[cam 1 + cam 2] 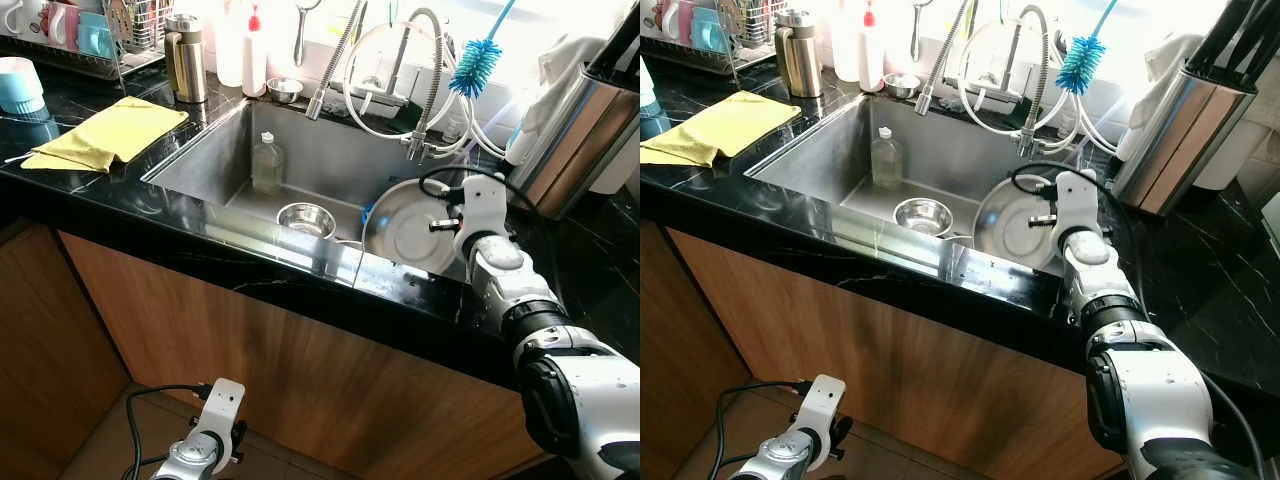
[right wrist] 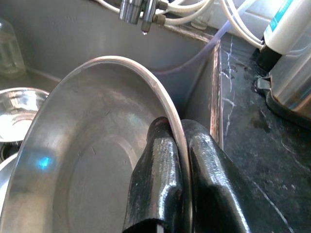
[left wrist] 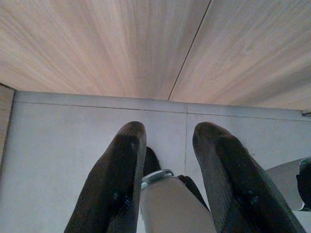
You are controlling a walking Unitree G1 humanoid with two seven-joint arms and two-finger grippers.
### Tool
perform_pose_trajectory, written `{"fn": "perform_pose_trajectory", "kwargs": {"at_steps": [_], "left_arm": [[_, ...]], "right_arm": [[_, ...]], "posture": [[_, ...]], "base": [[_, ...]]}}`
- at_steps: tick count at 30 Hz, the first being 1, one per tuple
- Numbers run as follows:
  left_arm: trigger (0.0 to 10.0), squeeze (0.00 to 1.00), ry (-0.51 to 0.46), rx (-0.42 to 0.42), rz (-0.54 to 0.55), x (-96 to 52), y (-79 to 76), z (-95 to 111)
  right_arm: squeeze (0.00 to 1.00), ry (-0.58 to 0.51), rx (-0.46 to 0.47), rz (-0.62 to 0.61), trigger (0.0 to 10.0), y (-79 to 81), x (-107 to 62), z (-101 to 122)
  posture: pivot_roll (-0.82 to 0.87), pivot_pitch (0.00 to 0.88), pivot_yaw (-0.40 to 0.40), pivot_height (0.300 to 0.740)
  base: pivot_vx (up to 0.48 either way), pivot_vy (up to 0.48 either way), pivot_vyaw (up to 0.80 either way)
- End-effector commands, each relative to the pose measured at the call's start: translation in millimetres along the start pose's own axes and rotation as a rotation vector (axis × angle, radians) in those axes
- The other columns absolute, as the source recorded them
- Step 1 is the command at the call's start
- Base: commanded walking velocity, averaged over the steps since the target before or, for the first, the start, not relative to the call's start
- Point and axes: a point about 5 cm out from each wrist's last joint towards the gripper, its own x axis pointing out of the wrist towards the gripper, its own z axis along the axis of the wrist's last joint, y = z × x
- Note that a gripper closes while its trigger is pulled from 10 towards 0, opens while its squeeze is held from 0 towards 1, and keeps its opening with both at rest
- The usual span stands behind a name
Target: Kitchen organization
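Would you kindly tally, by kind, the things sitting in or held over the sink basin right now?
Steel plates: 1, the steel plate, tilted on edge and pinched at its rim by the right gripper.
Steel bowls: 1, the steel bowl on the sink floor.
Clear bottles: 1, the clear bottle upright at the back.
Blue items: 1, mostly hidden behind the steel plate.
Total: at least 4

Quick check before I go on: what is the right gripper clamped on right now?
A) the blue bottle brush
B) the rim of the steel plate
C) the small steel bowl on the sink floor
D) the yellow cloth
B: in the right wrist view the right gripper has its two black fingers pinching the rim of the steel plate, held tilted at the sink.
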Motion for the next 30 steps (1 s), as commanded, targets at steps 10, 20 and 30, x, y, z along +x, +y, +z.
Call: {"fn": "perform_pose_trajectory", "kwargs": {"at_steps": [10, 20, 30], "left_arm": [[10.0, 0.00, 0.003, -0.007, -0.002, -0.6, -2.2, -3], [10.0, 0.00, 0.005, -0.002, 0.000, -0.8, -0.6, -4], [10.0, 0.00, 0.005, 0.002, 0.000, -0.8, 0.3, -3]], "right_arm": [[0.79, -0.003, -0.006, -0.029, 10.0, -10.6, -1.4, -4], [0.00, 0.016, 0.008, -0.039, 10.0, -10.5, -2.7, -13], [0.85, 0.014, 0.051, -0.046, 10.0, -11.0, -3.2, -16]], "posture": [[0.29, 0.025, -0.176, 0.711], [0.29, 0.037, -0.168, 0.711], [0.29, 0.040, -0.162, 0.711]], "base": [[0.000, 0.000, 0.00], [0.000, 0.000, 0.00], [0.000, 0.000, 0.00]]}}
